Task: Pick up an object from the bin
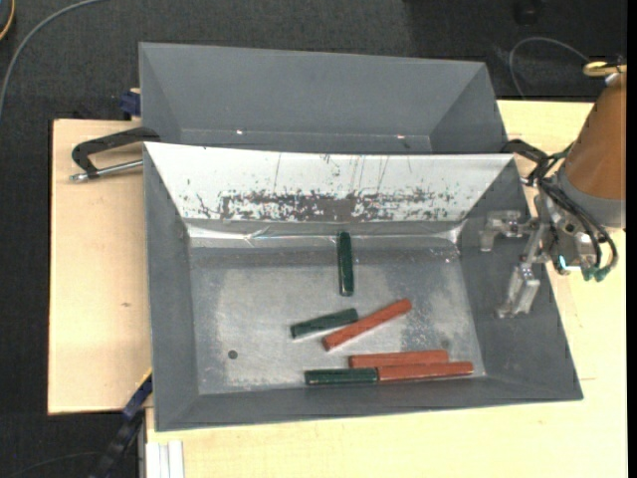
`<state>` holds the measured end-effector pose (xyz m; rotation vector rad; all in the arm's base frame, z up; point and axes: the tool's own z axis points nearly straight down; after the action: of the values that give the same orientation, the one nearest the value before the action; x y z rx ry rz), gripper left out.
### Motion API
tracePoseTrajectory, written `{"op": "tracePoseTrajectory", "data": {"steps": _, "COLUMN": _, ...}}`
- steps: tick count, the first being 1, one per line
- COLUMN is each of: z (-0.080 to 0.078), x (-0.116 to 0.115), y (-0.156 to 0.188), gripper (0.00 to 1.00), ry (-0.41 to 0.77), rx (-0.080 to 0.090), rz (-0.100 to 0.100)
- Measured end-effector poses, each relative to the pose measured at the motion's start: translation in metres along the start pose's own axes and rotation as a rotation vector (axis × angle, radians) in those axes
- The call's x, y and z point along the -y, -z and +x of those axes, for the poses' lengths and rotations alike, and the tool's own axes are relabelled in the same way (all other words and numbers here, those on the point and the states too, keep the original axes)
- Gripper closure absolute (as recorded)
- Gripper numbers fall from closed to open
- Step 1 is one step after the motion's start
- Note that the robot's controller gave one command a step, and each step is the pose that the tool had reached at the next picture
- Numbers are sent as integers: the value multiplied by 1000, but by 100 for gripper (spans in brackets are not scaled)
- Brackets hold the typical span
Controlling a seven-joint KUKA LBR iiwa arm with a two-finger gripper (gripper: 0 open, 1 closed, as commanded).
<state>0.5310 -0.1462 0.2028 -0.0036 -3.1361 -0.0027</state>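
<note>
My gripper (506, 265) hangs over the bin's right sloping wall, above the floor, with its two metal fingers spread apart and nothing between them. Nearest to it, on the floor to its lower left, lie two red sticks (418, 367) side by side along the front edge. A third red stick (366, 326) lies slanted in the middle of the floor. A dark green stick (323, 323) touches its left end.
Another dark green stick (344, 263) lies pointing front to back near the back wall. One more dark green stick (341, 376) lies at the front, end to end with the red pair. The arm with its orange cover comes in from the right.
</note>
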Motion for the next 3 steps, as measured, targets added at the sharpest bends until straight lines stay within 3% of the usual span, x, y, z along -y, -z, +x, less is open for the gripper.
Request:
{"op": "tracePoseTrajectory", "data": {"steps": 1, "z": 16, "x": -58, "y": -136, "gripper": 0, "ry": 108, "rx": 0, "rz": -2}}
{"op": "tracePoseTrajectory", "data": {"steps": 2, "z": 19, "x": -118, "y": -132, "gripper": 0, "ry": 104, "rx": 9, "rz": -2}}
{"op": "tracePoseTrajectory", "data": {"steps": 3, "z": 11, "x": -159, "y": -132, "gripper": 0, "ry": -239, "rx": 11, "rz": -1}}
